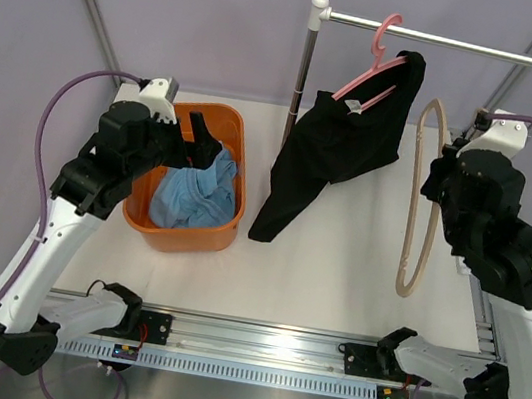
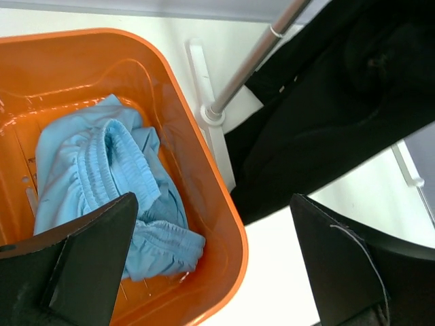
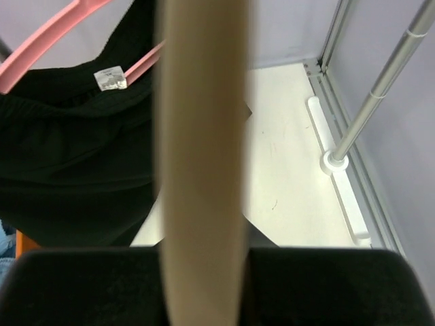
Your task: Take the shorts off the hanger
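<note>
Top external shows the black shorts [image 1: 340, 150] hanging on the pink hanger [image 1: 374, 60] between both arms, reachable by either; the left gripper [image 1: 198, 140] hovers spread open over the orange bin [image 1: 243, 188], likely the drop-off, while the right gripper holds a beige hoop [image 3: 200, 170].

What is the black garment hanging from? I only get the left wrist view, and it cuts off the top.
Observer: A pink hanger, hooked over the metal rail. The black shorts hang lopsided from it.
Operator: Anything near the right arm?
Observer: A tan hoop stands upright between the shorts and the right arm. In the right wrist view it runs straight down the middle of the frame.
</note>
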